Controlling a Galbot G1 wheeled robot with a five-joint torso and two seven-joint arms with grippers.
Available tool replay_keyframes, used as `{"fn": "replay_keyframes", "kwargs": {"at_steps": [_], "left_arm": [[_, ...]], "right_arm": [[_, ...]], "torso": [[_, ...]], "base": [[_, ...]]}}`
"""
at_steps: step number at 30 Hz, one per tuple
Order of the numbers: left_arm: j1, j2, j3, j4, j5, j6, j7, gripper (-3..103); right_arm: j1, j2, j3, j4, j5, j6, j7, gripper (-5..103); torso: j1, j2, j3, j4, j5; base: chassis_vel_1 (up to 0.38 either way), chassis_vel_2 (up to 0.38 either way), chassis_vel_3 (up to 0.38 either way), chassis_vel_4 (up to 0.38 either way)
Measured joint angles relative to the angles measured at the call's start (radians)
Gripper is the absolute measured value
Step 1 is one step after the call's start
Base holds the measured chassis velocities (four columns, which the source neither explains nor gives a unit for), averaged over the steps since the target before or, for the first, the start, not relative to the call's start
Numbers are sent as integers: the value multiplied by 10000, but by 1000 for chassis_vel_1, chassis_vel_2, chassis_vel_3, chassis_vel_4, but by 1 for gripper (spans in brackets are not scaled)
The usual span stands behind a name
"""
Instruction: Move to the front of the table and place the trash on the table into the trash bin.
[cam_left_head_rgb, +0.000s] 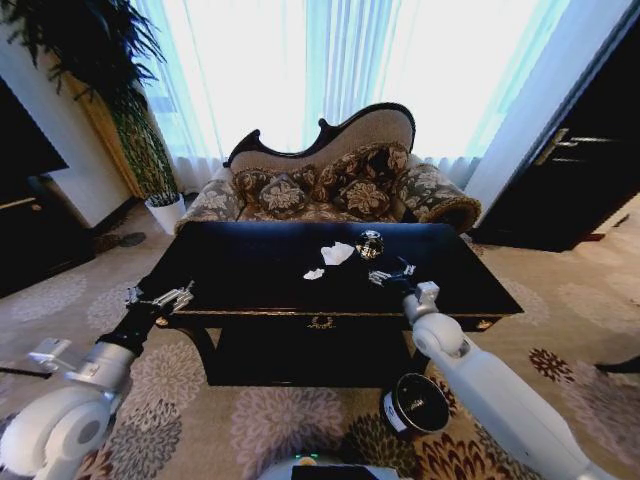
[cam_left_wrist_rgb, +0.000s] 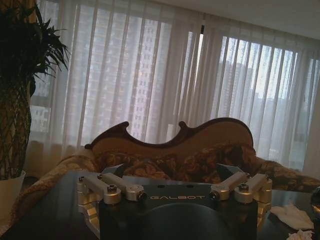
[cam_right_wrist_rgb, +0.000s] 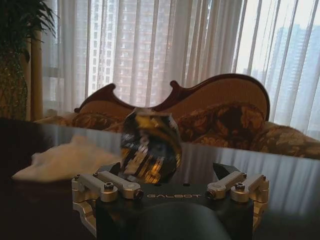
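White paper wads (cam_left_head_rgb: 337, 253), two, plus one can (cam_left_head_rgb: 370, 244) before the spread-jawed right gripper (cam_left_head_rgb: 385, 276)

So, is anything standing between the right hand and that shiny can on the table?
Nothing visible. The right hand is open over the table, and the can sits just ahead of its fingers with only bare tabletop between. The larger paper wad lies off to one side, outside that path.

table (cam_left_head_rgb: 250, 270): glossy black wood | wads (cam_left_head_rgb: 337, 253): crumpled paper | can (cam_right_wrist_rgb: 149, 146): shiny metal
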Motion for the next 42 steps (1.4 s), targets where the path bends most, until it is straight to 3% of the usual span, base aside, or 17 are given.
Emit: {"fn": "replay_keyframes", "kwargs": {"at_steps": [19, 26, 27, 30, 37, 42], "left_arm": [[0, 0, 0, 0, 0, 0, 0, 100], [0, 0, 0, 0, 0, 0, 0, 100], [0, 0, 0, 0, 0, 0, 0, 100], [0, 0, 0, 0, 0, 0, 0, 100], [0, 0, 0, 0, 0, 0, 0, 100], [0, 0, 0, 0, 0, 0, 0, 100]], "right_arm": [[2322, 513, -1322, -1890, -60, 14, -58, 100], [2511, 774, -1547, -2251, -233, 69, -38, 100], [2487, 835, -1546, -2261, -243, 104, -41, 90], [2447, 867, -1522, -2256, -244, 129, -48, 85], [2302, 761, -1371, -1970, -191, 144, -26, 52], [2203, 730, -1314, -1805, -148, 135, 22, 41]], "torso": [[-2, 0, 0, 0, -1], [-2, 0, 0, 0, 0], [-2, 0, -1, 0, -1], [-2, 0, -1, 1, 1], [-2, 0, -1, 0, -1], [-2, 2, -1, -1, 0]], "base": [[0, 0, 0, 0], [0, 0, 0, 0], [0, 0, 0, 0], [0, 0, 0, 0], [0, 0, 0, 0], [0, 0, 0, 0]]}}
